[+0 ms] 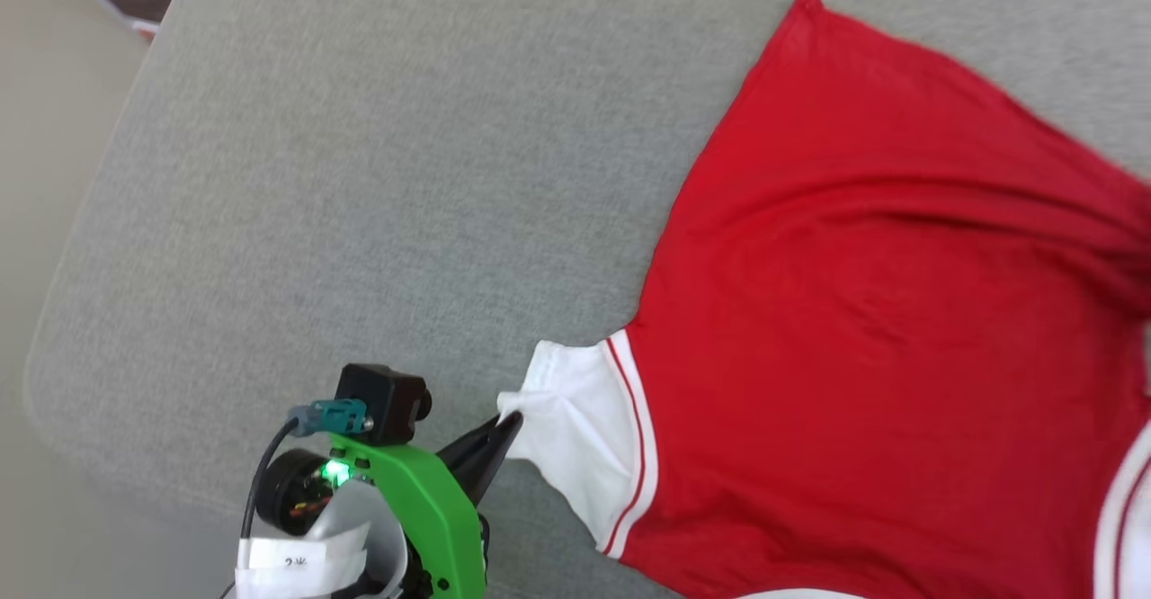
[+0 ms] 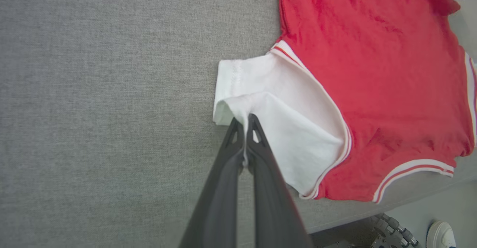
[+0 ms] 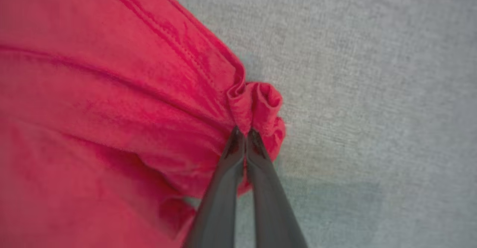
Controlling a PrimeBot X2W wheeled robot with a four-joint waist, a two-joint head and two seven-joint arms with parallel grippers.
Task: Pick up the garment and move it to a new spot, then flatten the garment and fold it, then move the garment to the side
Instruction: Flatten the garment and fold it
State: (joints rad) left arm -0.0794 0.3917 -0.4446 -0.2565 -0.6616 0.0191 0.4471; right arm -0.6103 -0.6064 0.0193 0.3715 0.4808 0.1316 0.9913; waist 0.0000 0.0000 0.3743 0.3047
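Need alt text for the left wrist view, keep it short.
The left gripper, jaws shut, pinches the cuff of the white sleeve of the red garment, which lies spread on a grey fabric surface. A white shoe shows at the lower right corner.

garment (image 1: 881, 311) matt knit cloth, cushion (image 1: 360, 176) rough gry weave, bracket (image 1: 432, 509) glossy plastic

Red shirt (image 1: 881, 311), lying spread and lightly creased on the grey fabric surface (image 1: 360, 176). The white short sleeve (image 1: 584, 437), bordered by red-and-white striped trim (image 1: 640, 455), is drawn to a peak. One red hem corner (image 3: 261, 104) is bunched into folds.
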